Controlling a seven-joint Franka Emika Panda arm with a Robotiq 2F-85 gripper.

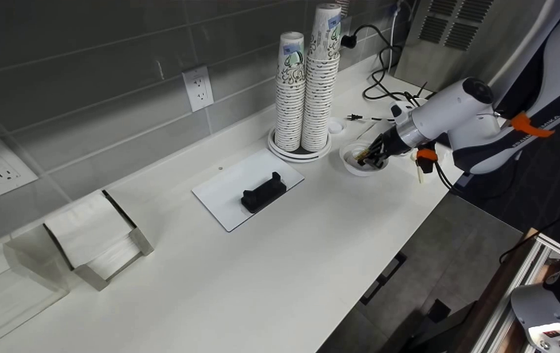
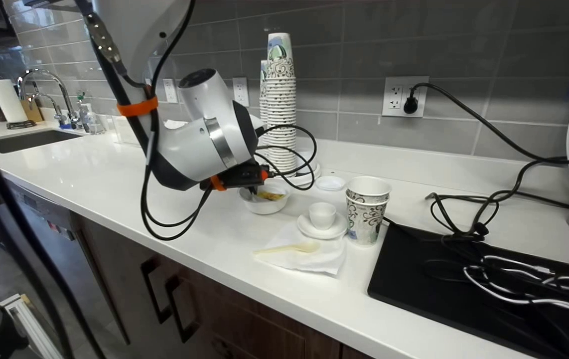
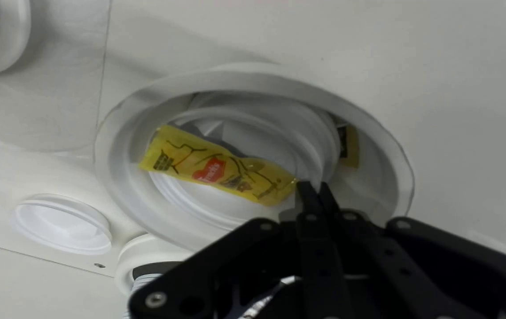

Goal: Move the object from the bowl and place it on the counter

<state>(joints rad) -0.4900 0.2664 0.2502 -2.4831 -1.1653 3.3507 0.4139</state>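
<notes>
The white bowl [image 1: 358, 172] stands on the counter [image 1: 280, 274]; it also shows in an exterior view [image 2: 266, 207] and in the wrist view [image 3: 379, 186]. Inside it lies a round white plastic lid [image 3: 239, 122], tilted. A yellow packet [image 3: 222, 166] with a red label lies over the lid. Part of another yellow packet [image 3: 350, 146] shows at the bowl's side, mostly hidden. My gripper [image 3: 317, 188] reaches into the bowl, its fingertips nearly together around the lid's thin edge, beside the packet's end. In both exterior views the gripper [image 1: 370, 158] is low in the bowl [image 2: 253, 190].
Tall stacks of paper cups [image 1: 287, 105] stand behind the bowl by the wall. Nearby are a small cup [image 2: 322, 214] on a saucer, a spoon [image 2: 289, 248] on a napkin and paper cups [image 2: 365, 214]. A white board [image 1: 218, 196] bears a black holder [image 1: 264, 194].
</notes>
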